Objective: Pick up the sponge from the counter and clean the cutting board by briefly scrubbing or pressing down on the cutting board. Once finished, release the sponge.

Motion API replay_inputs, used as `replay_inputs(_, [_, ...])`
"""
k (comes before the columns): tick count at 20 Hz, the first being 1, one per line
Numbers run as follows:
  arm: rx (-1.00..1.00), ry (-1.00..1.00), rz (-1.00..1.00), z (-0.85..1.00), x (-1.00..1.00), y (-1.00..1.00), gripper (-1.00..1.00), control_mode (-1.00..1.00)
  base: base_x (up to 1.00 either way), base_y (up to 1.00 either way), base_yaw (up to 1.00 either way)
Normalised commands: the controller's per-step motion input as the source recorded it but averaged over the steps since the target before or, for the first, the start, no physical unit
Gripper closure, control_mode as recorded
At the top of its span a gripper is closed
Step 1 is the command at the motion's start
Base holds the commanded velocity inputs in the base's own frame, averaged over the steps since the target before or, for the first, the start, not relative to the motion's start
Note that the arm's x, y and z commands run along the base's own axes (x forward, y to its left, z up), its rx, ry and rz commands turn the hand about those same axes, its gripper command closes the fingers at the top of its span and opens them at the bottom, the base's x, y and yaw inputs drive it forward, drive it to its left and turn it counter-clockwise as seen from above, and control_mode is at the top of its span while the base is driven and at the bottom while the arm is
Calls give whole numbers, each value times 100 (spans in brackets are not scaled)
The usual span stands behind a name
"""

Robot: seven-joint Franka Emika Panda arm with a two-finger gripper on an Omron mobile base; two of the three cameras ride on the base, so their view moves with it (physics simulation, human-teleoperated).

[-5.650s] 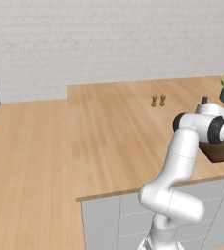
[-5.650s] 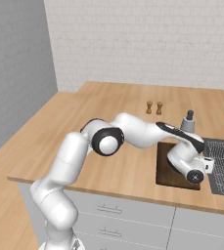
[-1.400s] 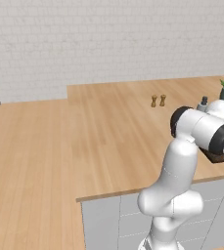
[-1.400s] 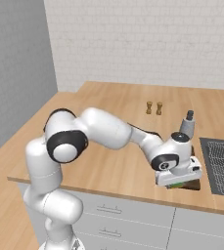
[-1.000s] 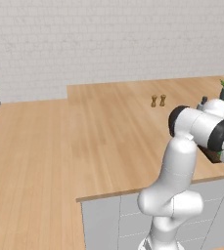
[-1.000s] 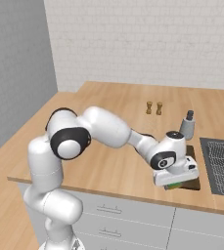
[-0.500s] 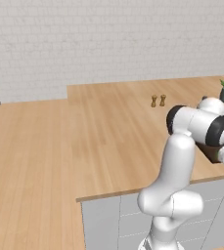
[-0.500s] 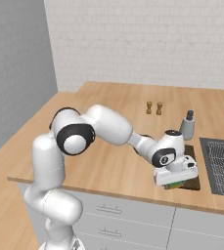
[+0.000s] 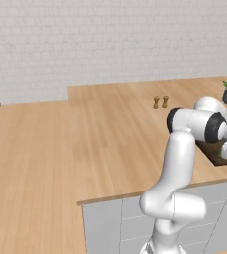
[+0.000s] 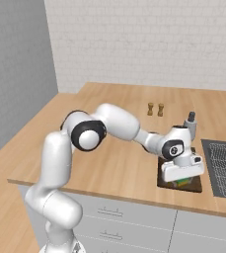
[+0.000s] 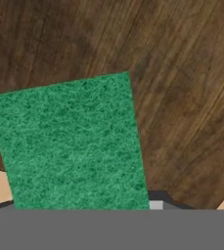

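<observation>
Sponge (image 11: 72, 146) lies flat on cutting board (image 11: 172, 73), green face up, near board's desk-front (image 10: 109, 173) edge. End effector (image 10: 183, 179) low over sponge; whether clenched or released, cannot tell.

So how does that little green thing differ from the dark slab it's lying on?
The flat green rectangular sponge is fuzzy-textured; the dark brown wooden cutting board shows streaked grain. The sponge is far smaller, covering only part of the board. The sponge lies on top; the board rests on the counter. Both are flat rectangles.
</observation>
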Motion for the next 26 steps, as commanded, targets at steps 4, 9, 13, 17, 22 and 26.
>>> replay_inputs(4, [-4, -19, -3, -38, 34, 14, 100, -100, 0, 0, 0])
replay_inputs(9, [-4, -3, -5, -43, 65, 21, 100, -100, 0, 0, 0])
replay_inputs(13, [-7, 0, -6, -30, 62, 43, 100, -100, 0, 0, 0])
replay_inputs(17, [-10, 0, -7, -17, 59, 47, 100, -100, 0, 0, 0])
replay_inputs(22, [-6, 0, -9, -13, 79, 27, 100, -100, 0, 0, 0])
replay_inputs(26, [-2, 0, -7, -29, 76, 4, 100, -100, 0, 0, 0])
